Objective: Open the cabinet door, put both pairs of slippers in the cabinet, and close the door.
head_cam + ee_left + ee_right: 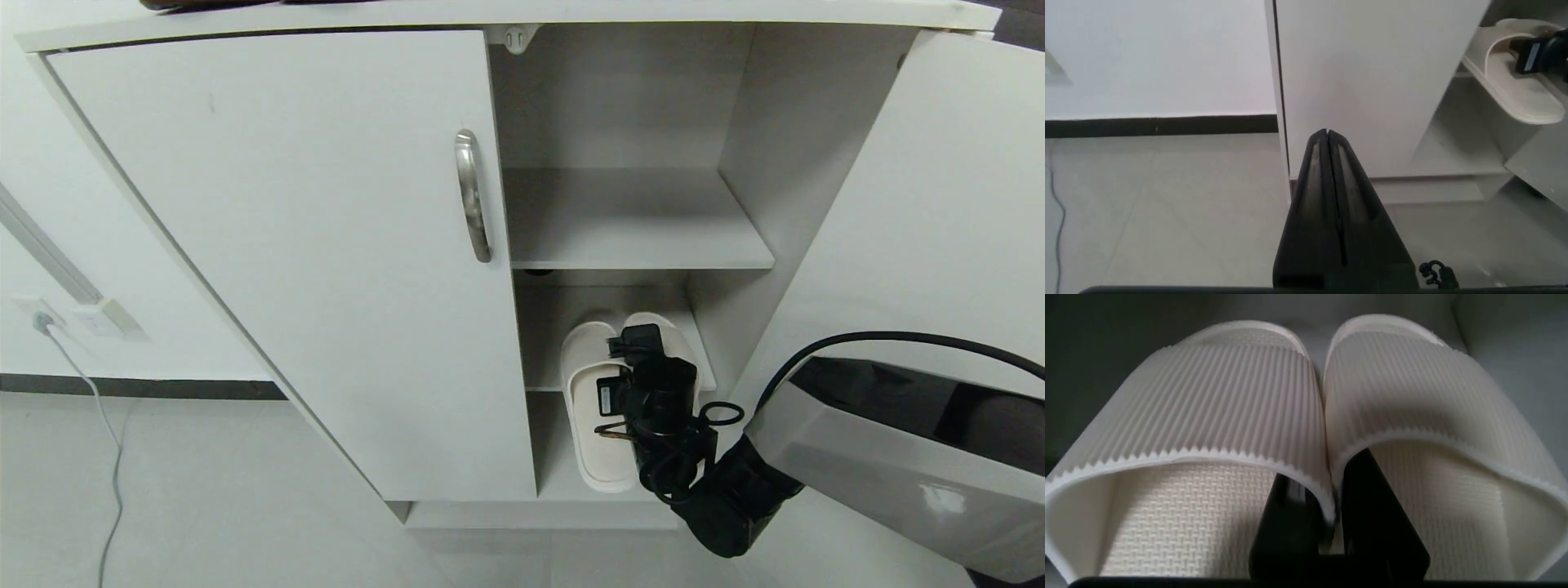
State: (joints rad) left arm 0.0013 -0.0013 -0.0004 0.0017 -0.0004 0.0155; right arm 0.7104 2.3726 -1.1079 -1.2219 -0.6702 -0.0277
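My right gripper [1327,523] is clamped on the touching inner strap edges of the cream foam slippers [1208,400] on the cabinet [751,122] lower shelf [543,376] (light and squishy, so I'd grab straps, not soles), left gripper [1327,163] pinched closed, empty.

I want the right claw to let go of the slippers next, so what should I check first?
1. Right white cabinet door swung open: ok.
2. Right claw shut on the pair of cream ribbed rubber slippers, pinching their inner straps together: ok.
3. Slippers' toes over the middle white shelf: ok.
4. Slippers fully inside: not ok, heels overhang the shelf's front edge.
5. Soles resting on the shelf: cannot tell.
6. Left claw shut, outside the opening, low before the closed left white door: ok.
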